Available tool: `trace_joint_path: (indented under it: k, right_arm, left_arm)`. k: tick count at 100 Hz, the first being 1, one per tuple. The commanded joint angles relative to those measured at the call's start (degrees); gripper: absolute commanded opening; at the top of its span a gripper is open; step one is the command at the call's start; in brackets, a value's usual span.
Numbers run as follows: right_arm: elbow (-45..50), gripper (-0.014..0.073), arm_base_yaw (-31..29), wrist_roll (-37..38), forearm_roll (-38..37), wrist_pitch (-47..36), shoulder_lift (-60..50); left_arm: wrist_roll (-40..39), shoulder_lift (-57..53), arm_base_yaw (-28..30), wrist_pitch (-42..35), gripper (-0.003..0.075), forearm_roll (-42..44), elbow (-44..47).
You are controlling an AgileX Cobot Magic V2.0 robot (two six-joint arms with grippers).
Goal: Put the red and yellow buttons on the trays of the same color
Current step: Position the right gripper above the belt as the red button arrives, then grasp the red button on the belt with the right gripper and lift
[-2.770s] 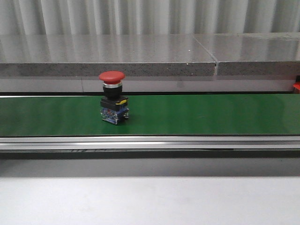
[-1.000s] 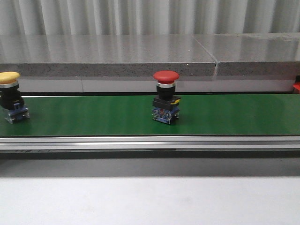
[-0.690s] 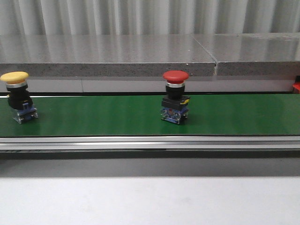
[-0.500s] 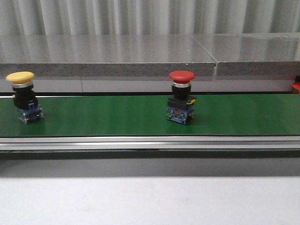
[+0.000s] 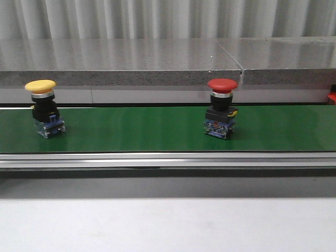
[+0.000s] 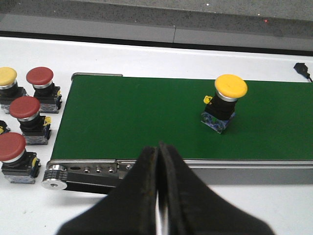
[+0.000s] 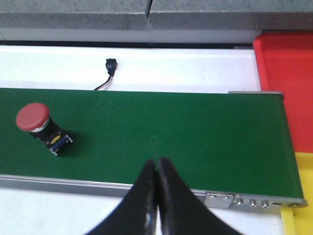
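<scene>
A red button stands upright on the green belt, right of centre; the right wrist view has this red button too. A yellow button rides the belt at the left, and the left wrist view shows the same yellow button. My left gripper is shut and empty, over the belt's near rail, apart from the yellow button. The right gripper is shut and empty over the near rail, well away from the red button. A red tray and a yellow tray lie past the belt's end.
Several spare red buttons and a yellow spare stand on the white table beside the belt's start. A grey stone ledge runs behind the belt. A small black cable connector lies on the table behind the belt.
The belt has carried the red button to the right, from left of centre to right of centre. The yellow button has come into view at the left and moved rightward.
</scene>
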Motion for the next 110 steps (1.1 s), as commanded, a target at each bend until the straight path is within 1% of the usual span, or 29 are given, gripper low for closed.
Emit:
trace_joint_path:
  k: [1,4,6,7,8,9,10,14,19,24,34,43,52,86,110]
  right_arm:
    - [-2.07,0.0136,0.07,0.05,0.45,-2.31,0.75]
    - [-2.07,0.0204,0.07,0.05,0.45,-2.00,0.89]
    - [-2.07,0.0280,0.07,0.05,0.45,-1.73,0.88]
    - [-2.07,0.0299,0.07,0.05,0.45,-1.67,0.88]
    - [-2.07,0.0338,0.07,0.05,0.45,-1.66,0.88]
    - [-2.07,0.0338,0.07,0.05,0.45,-1.60,0.88]
    - [-2.07,0.0377,0.07,0.05,0.47,-1.50,0.88]
    - [-2.07,0.0486,0.07,0.05,0.59,-1.44,0.88]
    - [-2.07,0.0584,0.07,0.05,1.09,-1.13,0.88]
    - [-2.07,0.0640,0.07,-0.28,1.95,-1.01,0.97]
    - [-2.95,0.0627,0.72,-5.33,5.25,-0.03,2.91]
    - [-5.10,0.0622,2.00,-10.38,8.18,2.07,7.18]
    - [-7.23,0.0622,3.42,-13.60,10.47,3.07,12.18]
    - [-14.18,0.0622,9.78,-17.21,10.70,2.78,30.43]
    - [-18.28,0.0622,11.09,-17.60,10.64,0.40,39.89]
  left_arm:
    - [-0.12,0.26,-0.42,-4.31,-0.0021,-0.23,-1.48]
    - [-0.12,0.26,-0.42,-4.31,-0.0021,-0.23,-1.48]
    - [-0.12,0.26,-0.42,-4.31,-0.0021,-0.23,-1.48]
    - [-0.12,0.26,-0.42,-4.31,-0.0021,-0.23,-1.48]
    - [-0.12,0.26,-0.42,-4.31,-0.0021,-0.23,-1.48]
    - [-0.12,0.26,-0.42,-4.31,-0.0021,-0.23,-1.48]
    - [-0.12,0.26,-0.42,-4.31,-0.0021,-0.23,-1.48]
    - [-0.12,0.26,-0.42,-4.31,-0.0021,-0.23,-1.48]
    - [-0.12,0.26,-0.42,-4.31,-0.0021,-0.23,-1.48]
    - [-0.12,0.26,-0.42,-4.31,-0.0021,-0.23,-1.48]
    - [-0.12,0.26,-0.42,-4.31,-0.0021,-0.23,-1.48]
    - [-0.12,0.26,-0.42,-4.31,-0.0021,-0.23,-1.48]
    - [-0.12,0.26,-0.42,-4.31,-0.0021,-0.23,-1.48]
    - [-0.12,0.26,-0.42,-4.31,-0.0021,-0.23,-1.48]
    - [-0.12,0.26,-0.42,-4.31,-0.0021,-0.23,-1.48]
